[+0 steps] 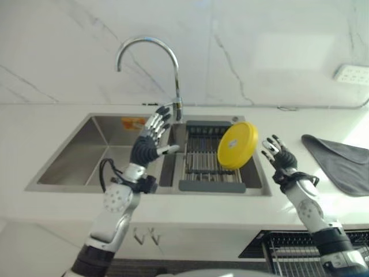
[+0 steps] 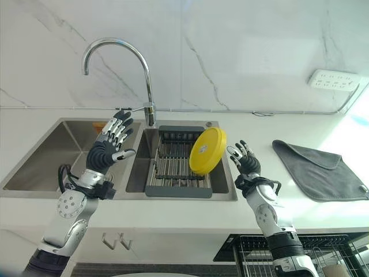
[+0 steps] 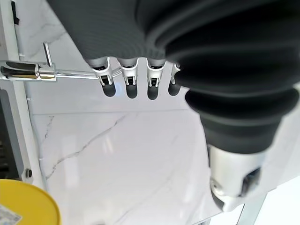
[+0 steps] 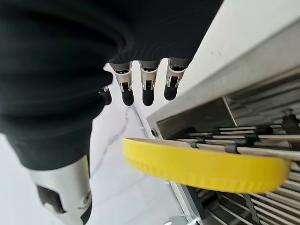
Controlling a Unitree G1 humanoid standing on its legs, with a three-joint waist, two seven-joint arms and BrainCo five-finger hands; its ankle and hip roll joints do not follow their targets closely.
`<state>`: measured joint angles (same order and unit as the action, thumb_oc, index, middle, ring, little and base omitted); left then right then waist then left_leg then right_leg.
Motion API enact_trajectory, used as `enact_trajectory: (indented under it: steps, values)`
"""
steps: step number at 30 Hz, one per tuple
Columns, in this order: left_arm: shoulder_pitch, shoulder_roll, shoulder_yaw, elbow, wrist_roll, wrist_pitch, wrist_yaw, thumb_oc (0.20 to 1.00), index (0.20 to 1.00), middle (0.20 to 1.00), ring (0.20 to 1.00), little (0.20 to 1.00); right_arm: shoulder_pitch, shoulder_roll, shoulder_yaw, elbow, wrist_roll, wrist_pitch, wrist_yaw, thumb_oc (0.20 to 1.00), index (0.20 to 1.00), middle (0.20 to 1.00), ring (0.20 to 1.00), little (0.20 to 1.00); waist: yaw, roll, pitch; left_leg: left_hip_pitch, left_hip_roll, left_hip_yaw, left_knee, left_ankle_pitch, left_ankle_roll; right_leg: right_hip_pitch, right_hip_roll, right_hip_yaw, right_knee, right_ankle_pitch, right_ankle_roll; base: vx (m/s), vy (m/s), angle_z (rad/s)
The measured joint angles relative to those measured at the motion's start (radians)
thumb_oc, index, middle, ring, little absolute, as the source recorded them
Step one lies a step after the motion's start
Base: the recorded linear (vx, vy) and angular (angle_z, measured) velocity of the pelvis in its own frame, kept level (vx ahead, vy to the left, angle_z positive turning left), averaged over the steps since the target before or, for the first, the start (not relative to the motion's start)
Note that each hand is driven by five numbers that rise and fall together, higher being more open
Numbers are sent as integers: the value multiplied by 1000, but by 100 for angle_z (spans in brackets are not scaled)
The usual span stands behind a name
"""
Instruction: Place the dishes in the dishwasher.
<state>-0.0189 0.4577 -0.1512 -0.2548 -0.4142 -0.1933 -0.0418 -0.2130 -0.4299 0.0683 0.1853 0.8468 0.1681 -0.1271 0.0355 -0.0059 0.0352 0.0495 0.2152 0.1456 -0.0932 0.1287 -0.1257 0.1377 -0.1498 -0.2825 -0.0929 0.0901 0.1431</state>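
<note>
A yellow plate [image 1: 237,145] stands tilted on edge in the grey drying rack [image 1: 204,156] inside the right sink basin; it also shows in the right wrist view as a yellow plate [image 4: 206,164]. My right hand [image 1: 279,154] hovers open just to the right of the plate, a small gap between them. My left hand [image 1: 151,140] is raised open over the divider between the two basins, left of the rack. Its fingers [image 3: 129,84] are straight and hold nothing.
A chrome tap [image 1: 164,63] arches over the sink [image 1: 69,182]. A dark grey cloth [image 1: 340,161] lies on the counter at right. A dishwasher rack [image 1: 300,251] is pulled out below the counter at lower right. A wall socket [image 1: 351,74] is at upper right.
</note>
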Motion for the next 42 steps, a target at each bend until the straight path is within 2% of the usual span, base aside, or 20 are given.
enact_trajectory:
  steps: [6,23,42]
  values:
    - [-24,2,-1,6,-2,18,2,1000,1000,1000,1000,1000,-62,-3,-1,85,20,25,-13,1000,1000,1000,1000,1000,2,0,0,0,-1,-3,0,-2,-3,7,0,-4,0,-2,2,0,1,1]
    - [-32,10,-1,23,-2,38,10,1000,1000,1000,1000,1000,-94,-3,3,125,39,85,-8,1000,1000,1000,1000,1000,11,3,2,2,-1,-14,0,-1,-1,14,0,-12,-1,-5,1,1,0,0]
    - [-32,12,-1,23,-3,49,10,1000,1000,1000,1000,1000,-97,-3,42,133,39,89,11,1000,1000,1000,1000,1000,33,5,3,3,-7,-31,0,-2,1,31,0,-35,-1,-17,3,16,2,3]
